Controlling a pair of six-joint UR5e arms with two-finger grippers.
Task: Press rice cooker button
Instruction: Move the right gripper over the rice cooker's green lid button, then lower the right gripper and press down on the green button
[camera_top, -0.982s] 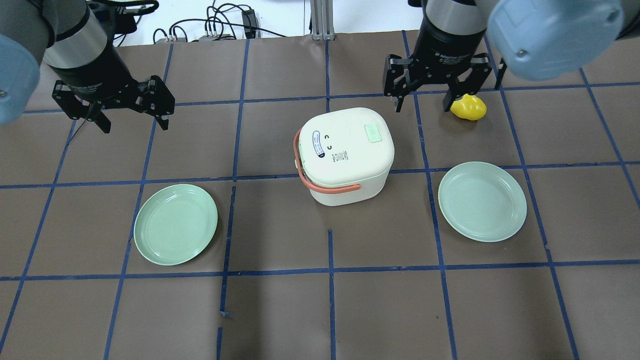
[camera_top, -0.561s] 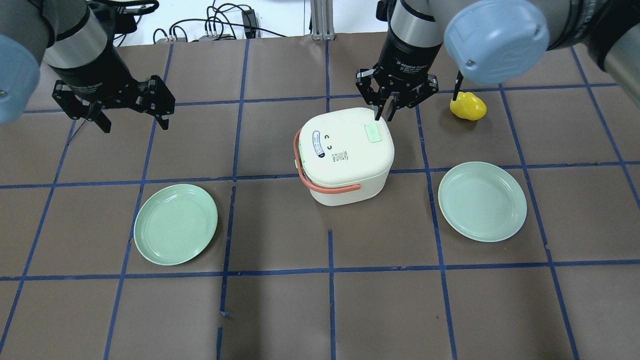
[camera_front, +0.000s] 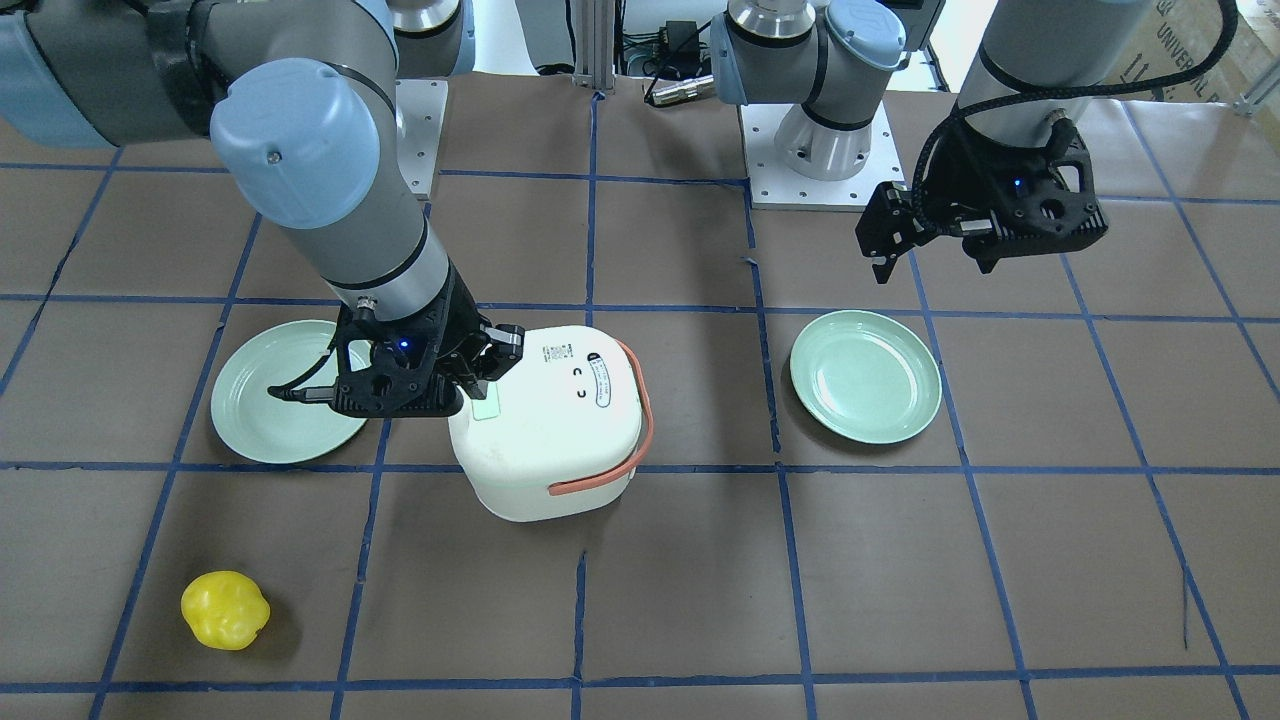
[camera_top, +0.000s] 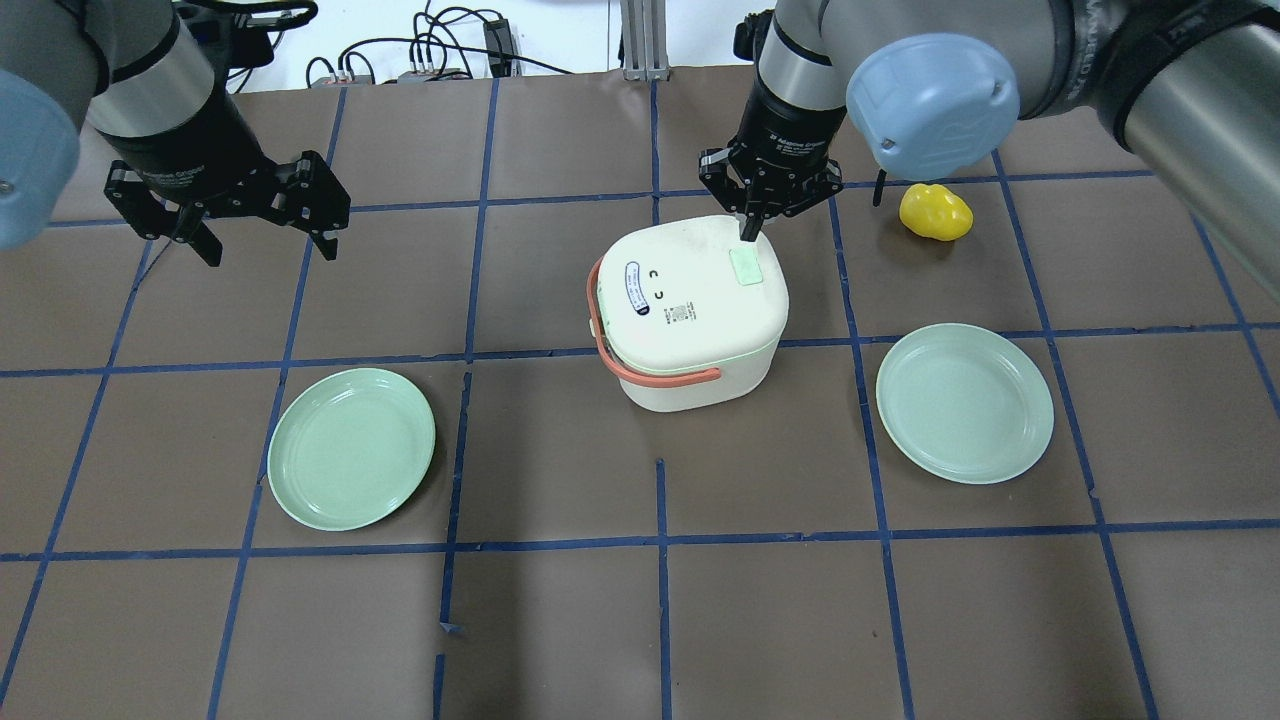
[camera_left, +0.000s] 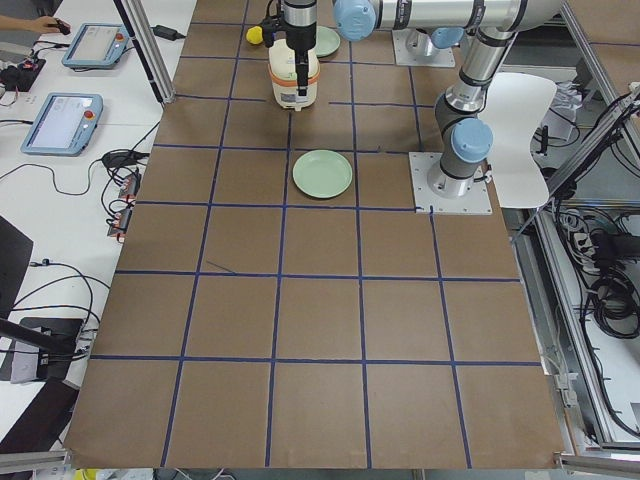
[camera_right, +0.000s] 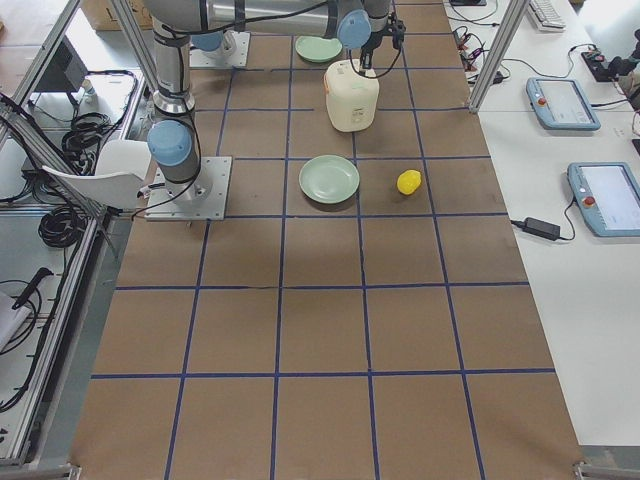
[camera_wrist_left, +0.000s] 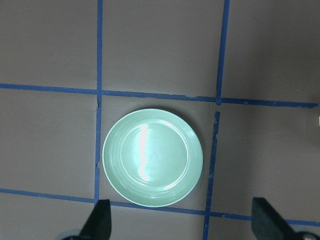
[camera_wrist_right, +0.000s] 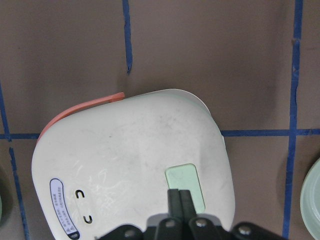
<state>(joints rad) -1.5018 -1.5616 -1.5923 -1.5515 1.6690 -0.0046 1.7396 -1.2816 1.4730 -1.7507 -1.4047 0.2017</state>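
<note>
The white rice cooker (camera_top: 690, 310) stands lid-closed mid-table, its salmon handle (camera_top: 650, 378) folded down along its side. Its pale green button (camera_top: 746, 266) sits on the lid's right part; it also shows in the right wrist view (camera_wrist_right: 185, 186) and the front view (camera_front: 485, 409). My right gripper (camera_top: 748, 231) is shut, fingertips together just above the button's far edge; I cannot tell if they touch it. In the right wrist view the gripper (camera_wrist_right: 179, 196) sits over the button. My left gripper (camera_top: 268, 250) is open and empty, hovering at the far left.
A pale green plate (camera_top: 351, 448) lies front left, also in the left wrist view (camera_wrist_left: 152, 157). A second green plate (camera_top: 964, 402) lies right of the cooker. A yellow toy pepper (camera_top: 935, 212) lies far right, beside my right arm.
My right gripper has closed and moved left from beside the yellow pepper to over the cooker's green button, then dropped closer. The left arm has not moved.
</note>
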